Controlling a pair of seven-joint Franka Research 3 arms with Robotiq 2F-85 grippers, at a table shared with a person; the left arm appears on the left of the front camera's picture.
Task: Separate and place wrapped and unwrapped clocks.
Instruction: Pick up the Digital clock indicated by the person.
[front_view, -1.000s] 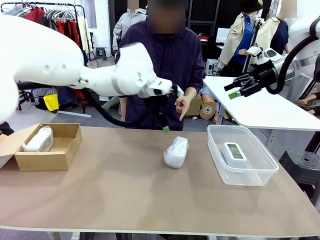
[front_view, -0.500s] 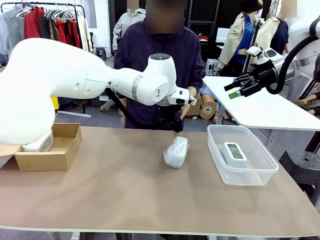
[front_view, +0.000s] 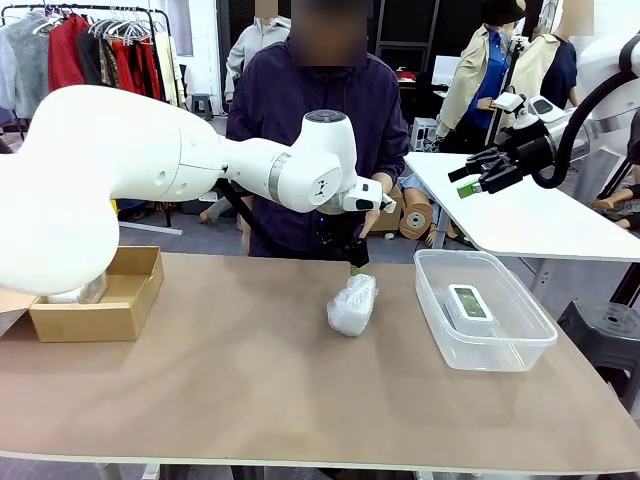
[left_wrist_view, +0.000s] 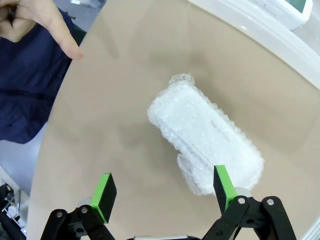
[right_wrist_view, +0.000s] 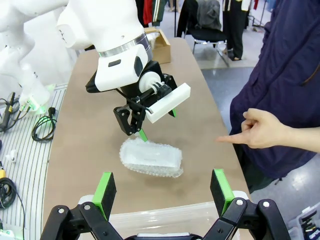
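Note:
One wrapped clock (front_view: 352, 303), an oblong bubble-wrap bundle, lies mid-table. My left gripper (front_view: 353, 264) hangs open just above its far end. In the left wrist view the bundle (left_wrist_view: 205, 135) lies ahead of the left gripper (left_wrist_view: 164, 189), its near end by one green pad (left_wrist_view: 222, 186). A second wrapped bundle (front_view: 80, 295) peeks out of the cardboard box (front_view: 100, 318), mostly hidden by my left arm. The bare white clock (front_view: 470, 303) lies in the clear tub (front_view: 520, 350). My right gripper (front_view: 470, 180) is raised at the right, open with nothing between its fingers; its wrist view shows the bundle (right_wrist_view: 150, 157).
A person stands at the far side, one hand (right_wrist_view: 260, 130) pointing a finger down toward the table near the bundle. The hand (left_wrist_view: 40, 20) also shows in the left wrist view. A white side table (front_view: 520, 215) stands beyond the tub.
My left arm has swung right and come down, bringing its gripper from left of the bundle to just above its far end. The right arm has held still.

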